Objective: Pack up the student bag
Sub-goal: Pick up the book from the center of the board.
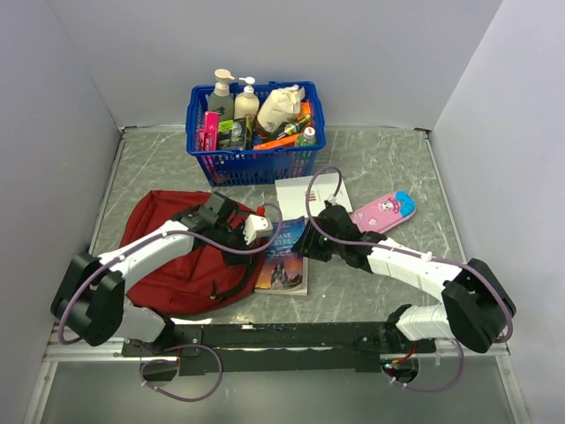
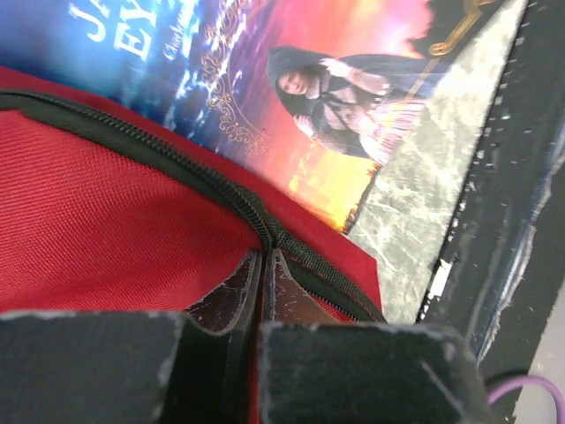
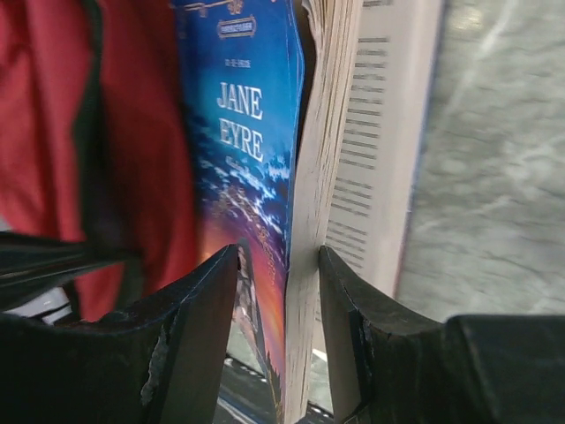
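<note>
The dark-red student bag (image 1: 172, 265) lies flat at the left, its black zipper (image 2: 177, 159) running across the left wrist view. My left gripper (image 1: 256, 228) is shut at the bag's right edge, its fingertips (image 2: 260, 256) pinching red fabric just below the zipper. A "Jane Eyre" paperback (image 1: 284, 261) rests beside the bag, its cover (image 2: 291, 97) close behind the zipper. My right gripper (image 1: 311, 240) straddles the book's (image 3: 238, 132) long edge. One finger (image 3: 340, 300) touches the page block, the other finger (image 3: 212, 300) stands off the cover, so the jaws are open.
A white printed booklet (image 1: 305, 193) lies under the paperback's far side. A pink and blue pencil case (image 1: 384, 210) sits to the right. A blue plastic basket (image 1: 252, 157) of bottles and small items stands at the back. Grey walls close in three sides.
</note>
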